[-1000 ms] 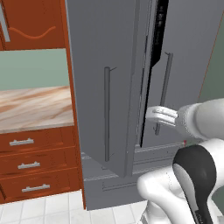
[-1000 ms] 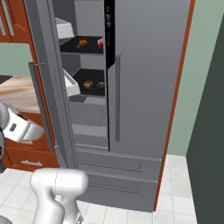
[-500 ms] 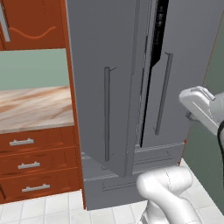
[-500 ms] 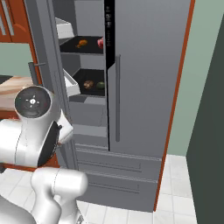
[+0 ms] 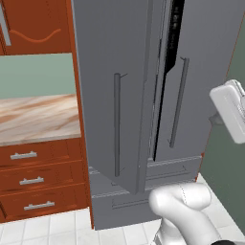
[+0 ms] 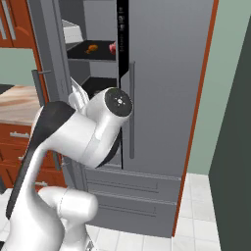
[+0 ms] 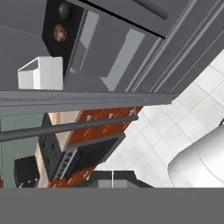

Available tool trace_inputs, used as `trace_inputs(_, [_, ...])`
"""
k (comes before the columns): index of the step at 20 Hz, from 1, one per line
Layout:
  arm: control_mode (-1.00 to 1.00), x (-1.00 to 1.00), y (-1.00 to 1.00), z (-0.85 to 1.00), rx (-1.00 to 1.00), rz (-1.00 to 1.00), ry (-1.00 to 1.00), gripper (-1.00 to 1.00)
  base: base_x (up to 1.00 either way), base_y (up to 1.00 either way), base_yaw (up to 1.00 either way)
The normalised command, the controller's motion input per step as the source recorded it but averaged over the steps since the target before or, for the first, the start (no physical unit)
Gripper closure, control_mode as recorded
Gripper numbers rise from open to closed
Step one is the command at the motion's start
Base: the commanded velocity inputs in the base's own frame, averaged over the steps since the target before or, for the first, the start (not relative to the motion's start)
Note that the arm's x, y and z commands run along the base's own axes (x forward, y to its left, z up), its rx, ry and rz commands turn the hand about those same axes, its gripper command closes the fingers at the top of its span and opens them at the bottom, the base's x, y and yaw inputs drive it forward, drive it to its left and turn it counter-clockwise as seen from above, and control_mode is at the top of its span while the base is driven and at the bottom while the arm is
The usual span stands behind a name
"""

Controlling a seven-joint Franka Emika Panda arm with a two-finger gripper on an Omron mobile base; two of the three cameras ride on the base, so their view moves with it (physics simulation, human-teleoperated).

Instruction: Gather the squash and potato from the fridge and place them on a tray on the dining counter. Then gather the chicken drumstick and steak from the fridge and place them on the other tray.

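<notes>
**A:** How are your jaws?

**B:** Clenched. In my hand view the two dark tips are pressed together, with nothing between them. They hang above the white tiled floor [image 7: 175, 122], touching nothing.

**A:** What is nearest beyond them?

**B:** The long grey bar handle [image 7: 65, 127] of the tall grey steel fridge [image 7: 109, 98] runs across my hand view. Its left door stands ajar. Past the door's edge a white door bin [image 7: 41, 72] shows.

**A:** And the vegetables?

**B:** They are deeper inside, on a black shelf. The small round dark green squash [image 7: 64, 11] and the mottled brown potato [image 7: 60, 33] are near each other, not touching, and both are well away from me.

**A:** The meat?

**B:** In the right base view, past my white arm, a salmon-pink steak [image 6: 112, 47] lies on an upper black shelf of the fridge [image 6: 166, 73]. A small orange-brown lump [image 6: 91, 48] lies near it, and I cannot tell what that is.

**A:** Anything beside the fridge?

**B:** In the left base view the fridge [image 5: 124, 57] stands next to a beige marbled stone bench [image 5: 38, 117] over red-brown drawers [image 5: 33, 179]
</notes>
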Motion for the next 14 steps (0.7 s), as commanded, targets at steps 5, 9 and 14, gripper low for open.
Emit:
trace_inputs(5, [-1.00, 0.48, 0.00, -0.39, 0.20, 0.00, 0.16, 1.00, 0.00, 0.00, 0.00])
trace_inputs(9, [-1.00, 0.51, 0.00, -0.42, 0.15, 0.00, 0.14, 1.00, 0.00, 0.00, 0.00])
trace_inputs(14, [-1.00, 0.46, 0.00, -0.39, 0.09, 0.00, 0.07, 1.00, 0.00, 0.00, 0.00])
